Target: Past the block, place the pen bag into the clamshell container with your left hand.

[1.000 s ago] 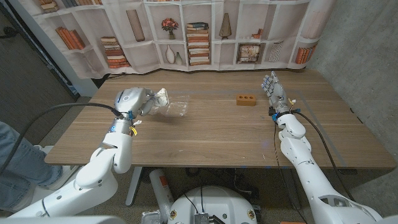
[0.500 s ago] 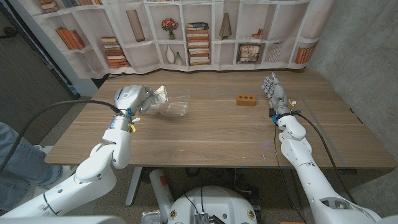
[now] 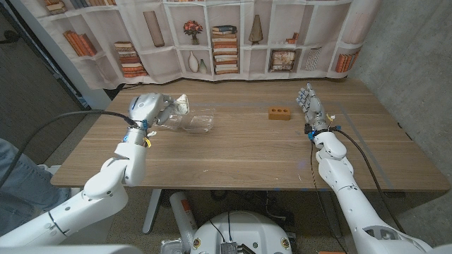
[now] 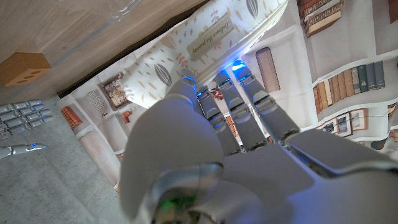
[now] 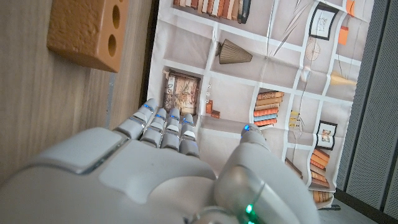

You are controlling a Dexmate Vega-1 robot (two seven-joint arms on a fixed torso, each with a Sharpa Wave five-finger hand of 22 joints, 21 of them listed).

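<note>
Left robot hand (image 3: 148, 107): raised at the left of the tabletop (image 3: 233, 152), fingers closed around the pen bag (image 3: 181, 107), a pale patterned pouch. In the left wrist view the fingers (image 4: 239, 102) reach up along the pouch's printed fabric.

Pen bag: held in the left robot hand, sticking out toward the clamshell container (image 3: 194, 123), above that container's near-left end; whether it touches the plastic cannot be told.

Clamshell container: clear plastic, lying on the tabletop just beside the left robot hand, toward the middle.

Block (image 3: 279, 113): orange-brown, with three round holes in its face, on the tabletop, well apart from the container and near the right robot hand.

Right robot hand (image 3: 308, 102): at the right side of the tabletop, fingers straight and held close together, holding nothing.

Backdrop (image 3: 233, 35): printed bookshelf curtain behind the tabletop.
</note>
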